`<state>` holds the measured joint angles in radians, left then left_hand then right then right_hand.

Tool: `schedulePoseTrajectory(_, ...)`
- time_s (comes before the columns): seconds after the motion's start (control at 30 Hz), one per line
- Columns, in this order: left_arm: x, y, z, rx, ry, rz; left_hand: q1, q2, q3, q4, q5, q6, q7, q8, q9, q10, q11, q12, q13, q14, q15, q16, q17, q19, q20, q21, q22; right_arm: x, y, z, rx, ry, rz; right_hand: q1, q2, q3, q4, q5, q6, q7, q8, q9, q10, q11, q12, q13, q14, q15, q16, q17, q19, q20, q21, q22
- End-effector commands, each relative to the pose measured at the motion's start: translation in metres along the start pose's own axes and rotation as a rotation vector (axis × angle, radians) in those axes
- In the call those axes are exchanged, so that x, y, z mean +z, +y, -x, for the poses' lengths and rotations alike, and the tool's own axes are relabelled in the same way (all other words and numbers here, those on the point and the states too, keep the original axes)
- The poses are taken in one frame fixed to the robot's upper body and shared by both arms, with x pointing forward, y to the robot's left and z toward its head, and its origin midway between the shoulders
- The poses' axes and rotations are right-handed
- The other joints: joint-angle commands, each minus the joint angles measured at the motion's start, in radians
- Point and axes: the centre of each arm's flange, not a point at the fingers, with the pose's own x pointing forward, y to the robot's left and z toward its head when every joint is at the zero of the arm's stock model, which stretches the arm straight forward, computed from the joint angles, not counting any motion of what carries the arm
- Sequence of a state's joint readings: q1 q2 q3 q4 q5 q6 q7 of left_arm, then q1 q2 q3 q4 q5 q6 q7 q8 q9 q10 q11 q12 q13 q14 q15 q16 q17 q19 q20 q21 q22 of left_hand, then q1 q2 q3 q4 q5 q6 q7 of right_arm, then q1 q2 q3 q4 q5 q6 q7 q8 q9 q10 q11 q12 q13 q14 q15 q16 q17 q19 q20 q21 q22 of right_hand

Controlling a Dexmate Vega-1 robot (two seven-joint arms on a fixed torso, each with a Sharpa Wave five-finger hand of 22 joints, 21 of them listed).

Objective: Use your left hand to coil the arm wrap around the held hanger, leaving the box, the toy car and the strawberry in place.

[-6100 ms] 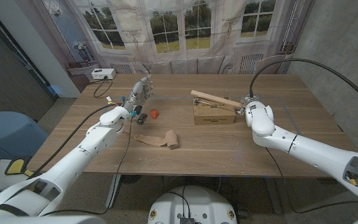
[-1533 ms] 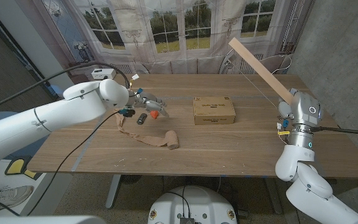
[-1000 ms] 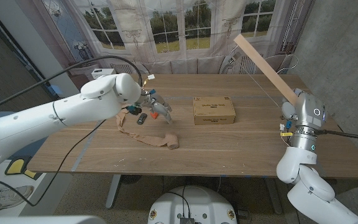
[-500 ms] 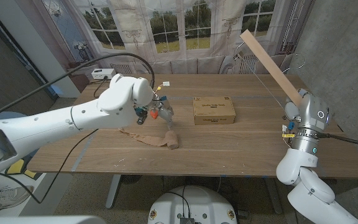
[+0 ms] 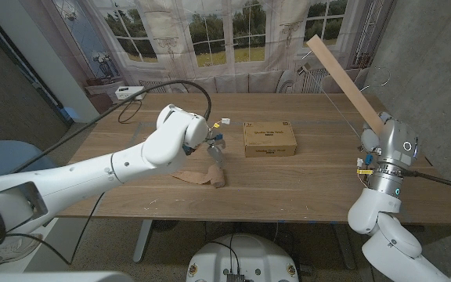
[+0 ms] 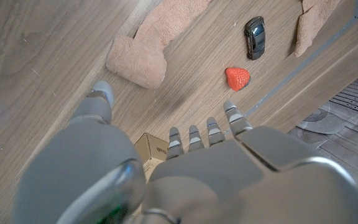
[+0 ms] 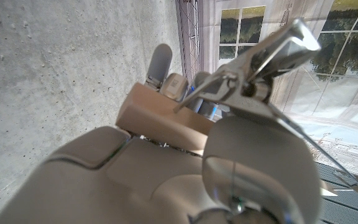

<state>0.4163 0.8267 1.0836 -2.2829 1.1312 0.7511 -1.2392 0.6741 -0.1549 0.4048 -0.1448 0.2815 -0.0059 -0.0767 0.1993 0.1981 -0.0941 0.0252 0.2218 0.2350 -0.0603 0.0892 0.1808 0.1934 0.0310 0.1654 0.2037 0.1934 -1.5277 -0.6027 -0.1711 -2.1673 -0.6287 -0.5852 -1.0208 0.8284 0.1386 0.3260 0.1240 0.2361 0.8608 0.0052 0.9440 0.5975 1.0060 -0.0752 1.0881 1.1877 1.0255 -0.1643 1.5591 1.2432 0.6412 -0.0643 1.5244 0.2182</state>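
The right hand is gripping the hanger aloft; the left hand, fingers apart, is hovering over the arm wrap, coiling not begun.

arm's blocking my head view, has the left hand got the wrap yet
Observer: No. In the left wrist view the left hand holds nothing, fingers spread above the table; the arm wrap lies past its fingertips.
Operator: can you see the strawberry and car
Observer: Yes. The strawberry and the toy car lie on the table, apart from each other, beyond the fingertips.
Operator: right hand ok on the hanger
Observer: The right wrist view shows the right hand with its fingers wrapped around the hanger at its wooden bar.
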Motion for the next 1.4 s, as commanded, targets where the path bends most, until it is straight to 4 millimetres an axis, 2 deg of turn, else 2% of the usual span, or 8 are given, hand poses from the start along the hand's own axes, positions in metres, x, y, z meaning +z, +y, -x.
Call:
schedulePoseTrajectory(0.03, 0.017, -0.010, -0.008, -0.035, 0.066, -0.101, 0.004, -0.008, -0.008, 0.000, 0.007, -0.012, 0.000, -0.002, 0.003, -0.013, 0.001, -0.001, 0.004, -0.015, 0.005, -0.001, 0.002, -0.010, 0.001, -0.002, 0.001, 0.000, 0.002, 0.001, -0.012, 0.003, -0.004, -0.034, 0.034, 0.012, 0.001, -0.003, 0.002, -0.002, 0.012, 0.004, 0.003, -0.005, 0.007, 0.004, 0.011, -0.045, 0.007, 0.002, -0.005, -0.036, 0.011, -0.002)
schedulePoseTrajectory(0.27, 0.029, -0.017, -0.012, -0.012, 0.125, -0.212, 0.012, -0.004, -0.011, -0.001, 0.011, -0.018, 0.006, -0.002, 0.005, -0.024, 0.007, -0.003, 0.006, -0.025, 0.011, -0.001, 0.002, -0.017, 0.002, -0.003, 0.002, 0.003, 0.005, 0.001, -0.012, 0.002, -0.004, -0.036, 0.033, 0.015, 0.000, -0.004, 0.002, -0.003, 0.014, 0.002, 0.004, -0.004, 0.006, 0.002, 0.011, -0.045, 0.007, 0.002, -0.007, -0.036, 0.016, -0.008)
schedulePoseTrajectory(0.63, 0.041, -0.027, -0.021, -0.018, 0.173, -0.267, 0.019, -0.001, -0.020, 0.000, 0.017, -0.029, 0.004, -0.003, 0.008, -0.035, 0.010, -0.003, 0.009, -0.041, 0.011, 0.000, 0.003, -0.027, -0.001, -0.004, 0.002, 0.005, 0.010, 0.001, -0.004, 0.005, 0.000, -0.041, 0.033, 0.020, -0.001, -0.006, 0.001, -0.005, 0.020, -0.003, 0.005, -0.008, 0.007, 0.000, 0.013, -0.045, 0.007, 0.002, -0.006, -0.036, 0.022, -0.015)
schedulePoseTrajectory(0.97, 0.049, -0.036, -0.031, -0.119, 0.185, -0.271, 0.015, 0.005, -0.040, 0.011, 0.022, -0.041, 0.040, 0.000, 0.015, -0.063, 0.025, -0.003, 0.018, -0.064, 0.022, 0.003, 0.005, -0.042, -0.005, -0.003, 0.003, 0.007, 0.012, -0.001, -0.004, 0.003, -0.003, -0.045, 0.032, 0.024, -0.002, -0.006, -0.001, -0.005, 0.024, -0.007, 0.003, -0.006, 0.009, 0.002, 0.014, -0.045, 0.008, 0.002, -0.006, -0.038, 0.025, -0.019)
schedulePoseTrajectory(1.23, 0.052, -0.043, -0.036, -0.170, 0.184, -0.266, 0.013, 0.004, -0.053, 0.015, 0.025, -0.076, 0.049, -0.007, 0.019, -0.084, 0.034, -0.004, 0.024, -0.079, 0.030, 0.004, 0.007, -0.050, -0.004, -0.003, 0.003, 0.008, 0.016, -0.003, 0.002, 0.001, 0.001, -0.047, 0.031, 0.027, -0.003, -0.007, -0.002, -0.005, 0.028, -0.008, 0.003, -0.011, 0.010, 0.000, 0.014, -0.045, 0.008, 0.002, -0.005, -0.038, 0.026, -0.020)
schedulePoseTrajectory(1.4, 0.057, -0.046, -0.039, -0.182, 0.170, -0.266, 0.007, 0.004, -0.067, 0.020, 0.028, -0.032, 0.066, 0.015, 0.024, -0.073, 0.035, 0.006, 0.029, -0.072, 0.031, 0.012, 0.008, -0.046, -0.005, 0.002, 0.004, 0.011, 0.019, -0.005, 0.005, -0.003, 0.000, -0.048, 0.031, 0.029, -0.003, -0.007, -0.002, -0.007, 0.031, -0.007, 0.004, -0.011, 0.014, 0.006, 0.015, -0.045, 0.008, 0.002, -0.004, -0.038, 0.027, -0.021)
